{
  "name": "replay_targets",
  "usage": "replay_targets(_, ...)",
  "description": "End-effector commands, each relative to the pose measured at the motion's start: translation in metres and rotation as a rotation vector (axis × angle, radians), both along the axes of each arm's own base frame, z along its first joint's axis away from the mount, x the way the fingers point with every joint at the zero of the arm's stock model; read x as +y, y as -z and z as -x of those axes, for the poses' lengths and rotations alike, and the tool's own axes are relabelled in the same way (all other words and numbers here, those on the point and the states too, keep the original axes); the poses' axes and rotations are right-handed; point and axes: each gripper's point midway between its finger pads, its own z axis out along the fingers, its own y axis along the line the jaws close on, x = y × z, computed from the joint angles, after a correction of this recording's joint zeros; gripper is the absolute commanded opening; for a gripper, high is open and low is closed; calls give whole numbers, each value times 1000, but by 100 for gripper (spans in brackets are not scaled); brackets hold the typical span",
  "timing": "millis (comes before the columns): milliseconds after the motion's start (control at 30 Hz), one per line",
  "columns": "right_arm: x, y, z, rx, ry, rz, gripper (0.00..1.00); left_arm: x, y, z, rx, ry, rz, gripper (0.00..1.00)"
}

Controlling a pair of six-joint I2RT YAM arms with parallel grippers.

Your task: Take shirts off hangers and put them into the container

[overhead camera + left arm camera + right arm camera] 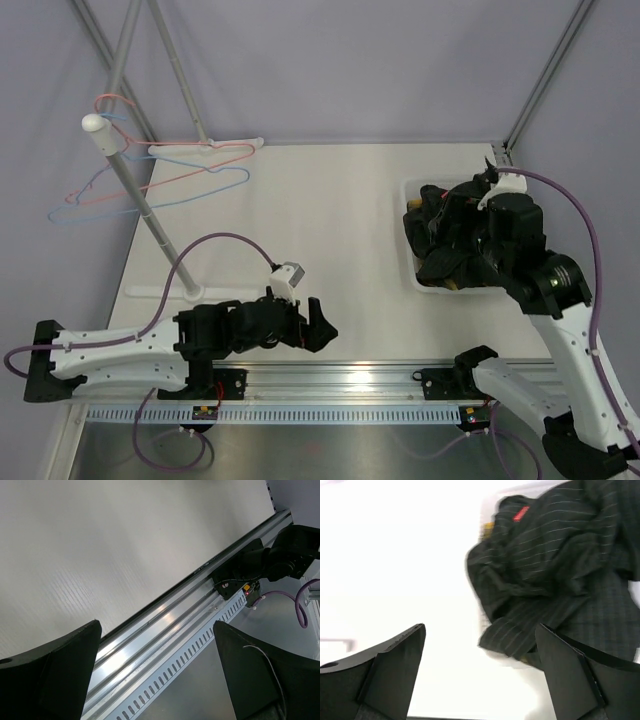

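Three hangers (200,150); two shirts (450,250); one container (408,232).

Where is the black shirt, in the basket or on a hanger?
In the basket: the shirt lies bunched in it, and the hangers hang bare.

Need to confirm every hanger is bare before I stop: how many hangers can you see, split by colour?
Pink hangers: 2
Light blue hanger: 1
Total: 3, all bare
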Motion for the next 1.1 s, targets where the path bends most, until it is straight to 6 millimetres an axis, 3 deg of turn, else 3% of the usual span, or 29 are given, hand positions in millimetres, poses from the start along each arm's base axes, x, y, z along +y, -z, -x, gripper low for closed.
replay_targets(0,40,-9,19,-64,-215,-149,100,-12,-29,-10,-89,-39,81,99)
replay_targets(33,52,2,25,-57,-280,-189,99,-12,-33,-12,-118,-45,86,99)
replay_targets(67,71,-1,38,-69,-394,-265,99,-12,-35,-7,-141,-35,87,99)
replay_targets(100,78,-23,47,-189,-451,-318,100,-6,-42,-16,-184,-88,95,99)
replay_targets(133,84,-6,50,-179,-478,-348,99,-3,-46,-18,-211,-106,96,99)
replay_targets(200,89,-16,56,-242,-499,-429,99,3,-59,-27,-264,-160,103,99)
replay_targets(400,103,1,66,-200,-576,-493,100,10,-79,-53,-417,-246,-28,99)
replay_targets(433,104,6,65,-185,-580,-489,100,10,-68,-55,-422,-246,-97,99)
replay_targets(600,106,21,67,-163,-607,-461,99,10,-54,-57,-403,-270,-152,99)
replay_targets(833,110,28,70,-200,-643,-480,99,32,-44,-55,-379,-308,-49,99)
replay_targets(867,111,29,71,-201,-651,-487,99,37,-36,-54,-377,-308,-55,99)
replay_targets(900,111,22,73,-248,-662,-495,100,43,-38,-54,-369,-319,-21,99)
replay_targets(933,112,30,73,-241,-658,-512,100,44,-38,-54,-366,-323,5,99)
replay_targets(1000,111,15,78,-346,-681,-539,99,52,-24,-52,-373,-309,31,99)
replay_targets(1067,113,19,80,-378,-691,-569,99,55,-21,-52,-373,-322,83,99)
